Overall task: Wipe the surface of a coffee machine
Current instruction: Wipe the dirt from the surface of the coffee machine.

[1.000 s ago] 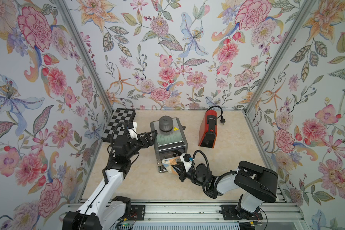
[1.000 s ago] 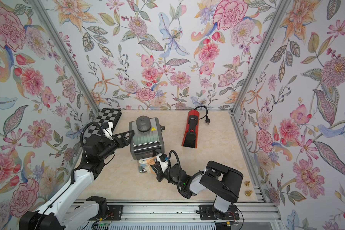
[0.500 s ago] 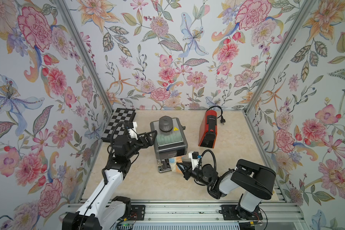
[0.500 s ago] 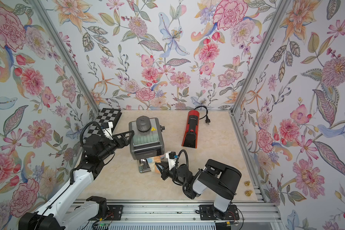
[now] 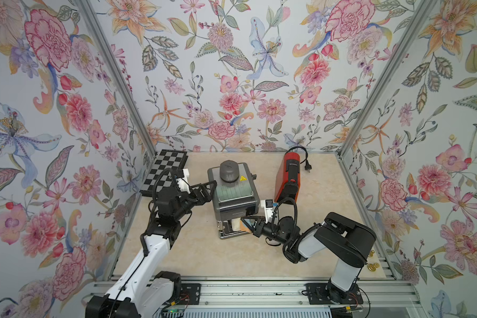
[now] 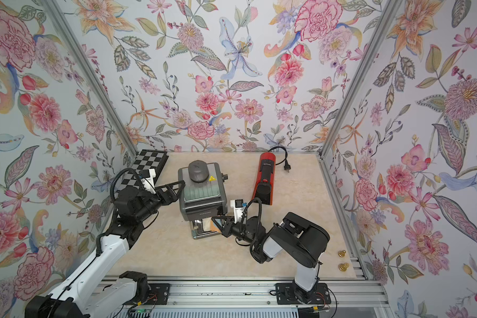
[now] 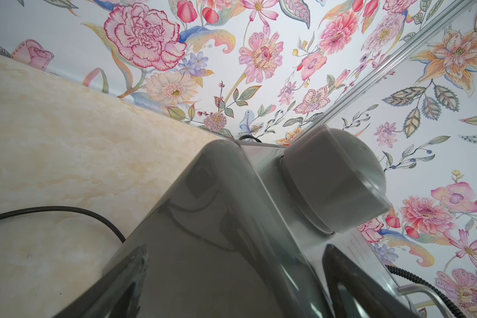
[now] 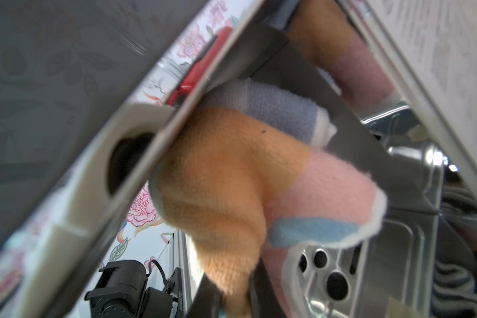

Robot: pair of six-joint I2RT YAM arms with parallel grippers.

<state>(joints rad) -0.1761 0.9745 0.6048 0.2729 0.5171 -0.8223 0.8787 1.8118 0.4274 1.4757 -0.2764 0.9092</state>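
The grey coffee machine (image 5: 233,198) (image 6: 201,192) stands mid-table in both top views. My right gripper (image 5: 248,221) (image 6: 218,220) is shut on an orange, pink and blue cloth (image 5: 238,224) (image 8: 232,179). The cloth is pressed into the front recess under the brew head, above the metal drip tray (image 8: 397,261). In the right wrist view the right gripper (image 8: 234,300) pinches the cloth's orange end. My left gripper (image 5: 207,190) (image 7: 232,280) is open against the machine's left upper edge. One of its fingers (image 7: 116,286) lies along the side and the other over the top.
A red appliance (image 5: 289,179) lies at the back right with its black cord and plug (image 5: 307,168). A chessboard (image 5: 165,170) lies flat by the left wall. Small brass weights (image 6: 342,253) sit at the front right edge. A black cable (image 7: 66,210) runs behind the machine.
My right gripper has carried the cloth a little to the right and in toward the machine's front recess. The left arm has not moved.
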